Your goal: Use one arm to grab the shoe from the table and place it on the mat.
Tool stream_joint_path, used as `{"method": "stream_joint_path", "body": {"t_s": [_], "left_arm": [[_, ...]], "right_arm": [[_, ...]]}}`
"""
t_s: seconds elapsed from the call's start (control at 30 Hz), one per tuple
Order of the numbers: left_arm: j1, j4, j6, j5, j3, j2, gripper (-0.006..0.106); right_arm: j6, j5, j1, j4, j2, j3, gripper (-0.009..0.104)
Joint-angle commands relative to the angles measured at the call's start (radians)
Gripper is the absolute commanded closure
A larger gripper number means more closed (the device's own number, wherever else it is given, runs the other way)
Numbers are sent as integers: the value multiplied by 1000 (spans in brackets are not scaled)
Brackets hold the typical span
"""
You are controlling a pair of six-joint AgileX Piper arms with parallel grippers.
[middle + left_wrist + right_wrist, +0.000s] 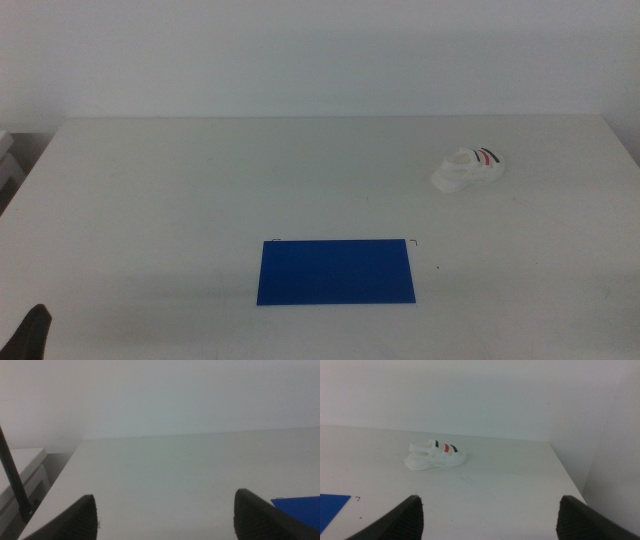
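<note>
The white shoe (pixel 468 168) with black and red stripes on its strap lies on the off-white table (pixel 200 190) at the far right; it also shows in the right wrist view (pixel 435 455). The blue mat (pixel 336 271) lies flat near the table's front middle; a corner of it shows in the left wrist view (pixel 300 509) and in the right wrist view (pixel 332 505). My left gripper (pixel 165 515) is open and empty at the front left, its tip just showing in the middle view (pixel 28 335). My right gripper (pixel 490 517) is open and empty, well short of the shoe.
A pale wall rises behind the table's far edge. A white cabinet (pixel 22 472) stands beside the table's left edge, with a black cable (pixel 12 477) in front of it. The table's right edge (pixel 567 472) runs well to the right of the shoe.
</note>
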Motion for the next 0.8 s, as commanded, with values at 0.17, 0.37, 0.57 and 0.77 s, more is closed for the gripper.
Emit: {"method": "stream_joint_path", "body": {"t_s": [0.17, 0.37, 0.57, 0.77], "left_arm": [[-5, -10, -5, -82, 7, -13, 7], [-5, -10, -5, -82, 7, -13, 7], [-5, -10, -5, -82, 7, -13, 7], [-5, -10, -5, -82, 7, -13, 7]], "right_arm": [[-10, 2, -6, 8, 58, -114, 3], [-10, 5, -6, 12, 251, -269, 3], [-10, 5, -4, 12, 468, -411, 3], [-5, 5, 49, 20, 665, -576, 3]]}}
